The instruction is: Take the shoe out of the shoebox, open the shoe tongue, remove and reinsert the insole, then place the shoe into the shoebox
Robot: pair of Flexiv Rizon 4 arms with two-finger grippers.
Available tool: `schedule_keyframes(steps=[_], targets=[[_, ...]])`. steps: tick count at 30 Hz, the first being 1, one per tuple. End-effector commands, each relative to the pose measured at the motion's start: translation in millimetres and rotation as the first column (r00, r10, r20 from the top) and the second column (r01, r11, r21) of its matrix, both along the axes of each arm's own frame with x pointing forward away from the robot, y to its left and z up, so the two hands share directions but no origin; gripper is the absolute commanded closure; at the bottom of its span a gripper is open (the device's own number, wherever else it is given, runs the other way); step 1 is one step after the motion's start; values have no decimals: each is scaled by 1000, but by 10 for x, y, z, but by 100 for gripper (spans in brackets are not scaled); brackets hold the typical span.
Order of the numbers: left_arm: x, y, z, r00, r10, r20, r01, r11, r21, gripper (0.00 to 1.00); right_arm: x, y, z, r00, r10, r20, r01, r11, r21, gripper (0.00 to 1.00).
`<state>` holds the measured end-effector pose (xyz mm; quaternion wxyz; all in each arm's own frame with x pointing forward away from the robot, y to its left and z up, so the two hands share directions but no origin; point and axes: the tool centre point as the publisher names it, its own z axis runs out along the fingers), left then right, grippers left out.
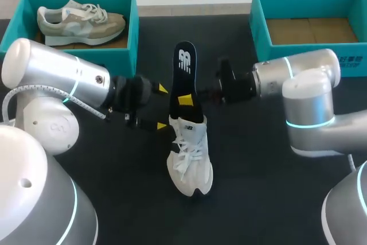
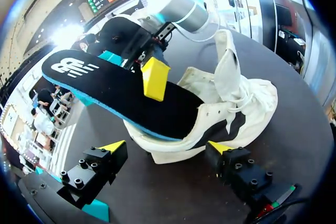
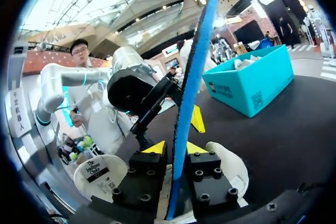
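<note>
Head view, centre frame: white shoe (image 1: 189, 159) stands outside the empty upper-right shoebox (image 1: 259, 27), black insole (image 1: 184, 67) half out, pinched by right gripper (image 1: 184, 100); left gripper (image 1: 162, 107) spread beside the heel; reseating and reboxing seemingly remain.

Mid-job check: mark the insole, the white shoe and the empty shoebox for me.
insole (image 1: 184, 64), head view, black top face.
white shoe (image 1: 186, 156), head view, laced upper.
empty shoebox (image 1: 259, 27), head view, left wall.

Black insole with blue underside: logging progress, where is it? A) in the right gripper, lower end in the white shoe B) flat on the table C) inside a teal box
A: the right gripper clamps the black insole, its lower end inside the white shoe.
</note>
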<state>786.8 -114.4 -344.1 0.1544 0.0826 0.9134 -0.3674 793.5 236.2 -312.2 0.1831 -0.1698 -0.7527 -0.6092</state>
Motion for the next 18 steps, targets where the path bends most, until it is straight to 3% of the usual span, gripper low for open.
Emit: schedule_keyframes(steps=[1, 12, 18], targets=[[-3, 1, 2, 1000, 0, 0, 0, 1000, 3, 0, 65, -12, -102, 998, 46, -53, -49, 998, -42, 100], [-3, 1, 2, 1000, 0, 0, 0, 1000, 3, 0, -303, 4, -370, 978, 37, -206, -53, 996, -72, 100], [-3, 1, 2, 1000, 0, 0, 0, 1000, 3, 0, -452, 10, -409, 972, 17, -235, -34, 997, -66, 100]])
